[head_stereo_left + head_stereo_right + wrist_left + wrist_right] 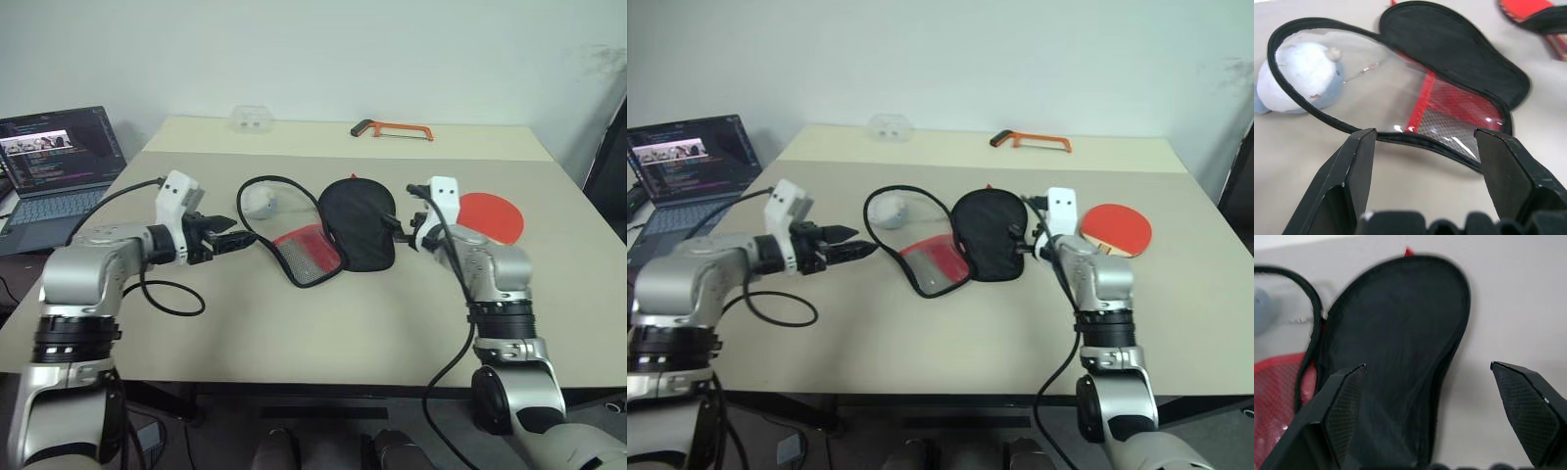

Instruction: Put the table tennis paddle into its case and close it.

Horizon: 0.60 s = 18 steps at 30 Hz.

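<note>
Centrally on the beige table [294, 343] lay the case [358, 225], unzipped and spread open: its black half sat at frame centre, and its red mesh half [309, 253] lay folded out to the lower left, touching it along the hinge. A clear panel edged with black zip [1308, 110] looped away from the red half toward the upper left, and through it a small white-and-blue plush toy [260, 203] could be seen on the table. The paddle [492, 215] rested flat at centre right, apart from the case, partly hidden behind the right arm in the left eye view.

The left gripper [232, 240] hovered at centre left, pointing at the red half's edge; its fingers [1347, 171] stood well apart with nothing between them, the zip edge just beyond the tips. The right gripper [1017, 235] hung at the right edge of the black half; in the wrist view its fingers [1342, 406] were spread wide and empty, the black fabric lying between and beyond them. Whether either gripper touched the case could not be told.

An orange hacksaw [392, 129] lay at the table's far edge, upper centre-right, and a clear plastic item [252, 119] sat at upper centre-left. A laptop [59, 166] stood open on the far left, beside the table.
</note>
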Each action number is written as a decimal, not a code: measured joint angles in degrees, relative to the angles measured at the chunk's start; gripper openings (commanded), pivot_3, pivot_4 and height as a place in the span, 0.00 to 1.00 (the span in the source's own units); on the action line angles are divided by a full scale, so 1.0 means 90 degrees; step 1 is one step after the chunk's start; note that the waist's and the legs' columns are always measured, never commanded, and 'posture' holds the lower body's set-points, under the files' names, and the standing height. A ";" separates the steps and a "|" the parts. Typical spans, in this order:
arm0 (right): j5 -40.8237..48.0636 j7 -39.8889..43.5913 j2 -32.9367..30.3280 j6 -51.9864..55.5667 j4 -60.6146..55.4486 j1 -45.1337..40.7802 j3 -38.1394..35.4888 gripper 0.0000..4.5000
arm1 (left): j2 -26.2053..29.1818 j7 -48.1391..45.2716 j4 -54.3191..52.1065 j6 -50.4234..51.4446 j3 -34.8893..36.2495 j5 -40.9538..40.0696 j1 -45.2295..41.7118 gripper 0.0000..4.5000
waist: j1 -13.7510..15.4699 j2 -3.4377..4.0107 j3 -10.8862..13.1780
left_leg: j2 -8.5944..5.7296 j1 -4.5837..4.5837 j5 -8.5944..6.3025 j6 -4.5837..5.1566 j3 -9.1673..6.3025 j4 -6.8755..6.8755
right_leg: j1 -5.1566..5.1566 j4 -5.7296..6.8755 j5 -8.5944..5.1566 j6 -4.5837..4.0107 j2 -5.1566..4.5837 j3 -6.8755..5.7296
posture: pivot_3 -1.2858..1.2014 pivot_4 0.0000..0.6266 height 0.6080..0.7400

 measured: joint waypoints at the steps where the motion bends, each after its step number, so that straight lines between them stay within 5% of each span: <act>1: -0.0046 -0.0006 0.0044 -0.0160 0.0260 -0.0080 0.0043 1.00 | 0.0029 -0.0029 -0.0060 0.0000 0.0051 -0.0051 0.0061 0.77 | -0.0001 0.0000 0.0000 | 0.0001 0.0000 0.0000 0.0000 0.0001 0.0000 | -0.0001 0.0001 0.0000 0.0000 0.0000 0.0000 | 0.52 0.24 1.00; 16: -0.0492 0.0091 0.0325 -0.2036 0.3183 -0.1002 0.0079 1.00 | -0.0053 0.0432 -0.0742 0.0184 0.0228 -0.0435 0.0479 0.77 | -0.0035 -0.0003 0.0002 | 0.0002 0.0000 0.0000 0.0000 0.0000 -0.0001 | -0.0002 0.0002 0.0000 -0.0001 0.0002 0.0001 | 0.52 0.24 1.00; 18: -0.0496 0.0097 0.0364 -0.2097 0.3290 -0.1017 0.0080 0.91 | -0.0053 0.0478 -0.0765 0.0187 0.0229 -0.0466 0.0490 0.78 | -0.0036 -0.0003 0.0002 | 0.0002 0.0000 0.0000 0.0000 0.0000 -0.0001 | -0.0002 0.0002 0.0000 -0.0001 0.0002 0.0001 | 0.52 0.24 1.00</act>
